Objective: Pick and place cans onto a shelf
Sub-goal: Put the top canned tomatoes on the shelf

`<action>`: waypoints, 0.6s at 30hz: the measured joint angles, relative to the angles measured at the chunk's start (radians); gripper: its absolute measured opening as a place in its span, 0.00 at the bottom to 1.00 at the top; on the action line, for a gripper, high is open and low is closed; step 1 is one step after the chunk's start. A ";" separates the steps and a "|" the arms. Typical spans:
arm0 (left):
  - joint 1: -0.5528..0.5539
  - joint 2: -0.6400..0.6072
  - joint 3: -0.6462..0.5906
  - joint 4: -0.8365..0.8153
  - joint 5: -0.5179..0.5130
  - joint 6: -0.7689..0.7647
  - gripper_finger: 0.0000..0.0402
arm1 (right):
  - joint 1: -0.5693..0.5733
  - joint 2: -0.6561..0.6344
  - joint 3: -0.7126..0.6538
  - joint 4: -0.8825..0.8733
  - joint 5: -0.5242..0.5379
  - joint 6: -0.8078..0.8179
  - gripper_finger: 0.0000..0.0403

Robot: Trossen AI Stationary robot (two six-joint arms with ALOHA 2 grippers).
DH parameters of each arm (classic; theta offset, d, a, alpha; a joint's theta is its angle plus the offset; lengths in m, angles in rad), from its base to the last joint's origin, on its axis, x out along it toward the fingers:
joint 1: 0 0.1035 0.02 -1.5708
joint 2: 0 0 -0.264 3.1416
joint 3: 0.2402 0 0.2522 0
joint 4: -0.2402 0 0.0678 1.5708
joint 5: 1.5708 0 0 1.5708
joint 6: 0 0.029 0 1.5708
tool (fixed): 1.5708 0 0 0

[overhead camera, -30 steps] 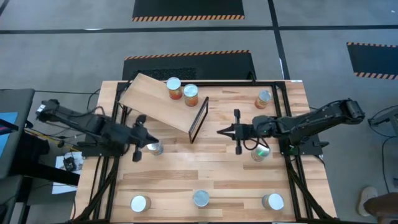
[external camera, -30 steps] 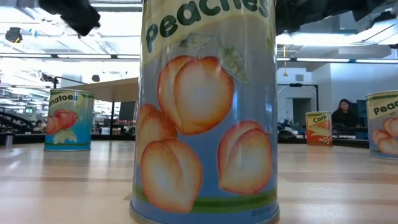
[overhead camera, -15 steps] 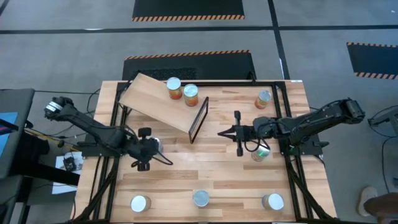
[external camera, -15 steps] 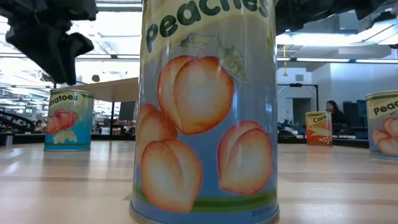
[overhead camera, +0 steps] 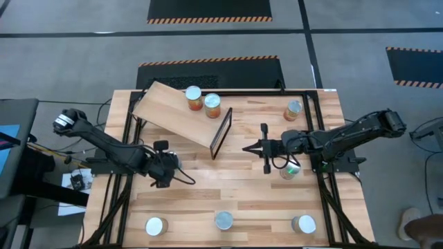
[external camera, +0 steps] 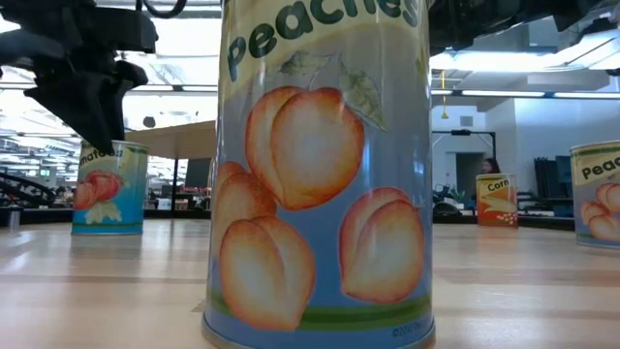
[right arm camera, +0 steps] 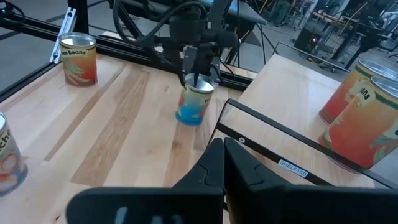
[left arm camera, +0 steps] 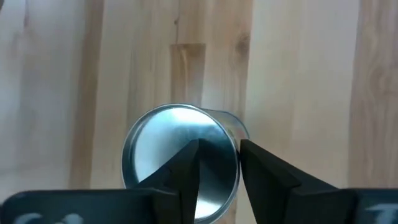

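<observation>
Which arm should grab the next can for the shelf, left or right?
Left. Its gripper hangs right above the blue tomato can, fingers nearly shut over the lid. The right gripper waits mid-table, shut, holding nothing.

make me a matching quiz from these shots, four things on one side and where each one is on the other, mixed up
Things:
1. left pincer
2. right pincer
3. two orange-labelled cans
4. peaches can

Places:
a. standing on the slanted shelf
b. filling the middle of the low view
c. right above the silver lid of a can
d. over the table, beside the black frame

Pairs: 1-c, 2-d, 3-a, 4-b
</observation>
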 joint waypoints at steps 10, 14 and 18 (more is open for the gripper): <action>-0.027 -0.016 0.090 -0.094 0.038 0.134 0.01 | 0.000 0.000 0.000 0.002 0.000 0.006 0.04; -0.043 -0.053 0.220 -0.211 0.055 0.167 0.00 | 0.000 0.000 0.000 -0.005 0.000 0.007 0.03; -0.043 -0.067 0.384 -0.353 0.051 0.199 0.00 | -0.001 0.001 0.000 -0.019 0.000 0.007 0.04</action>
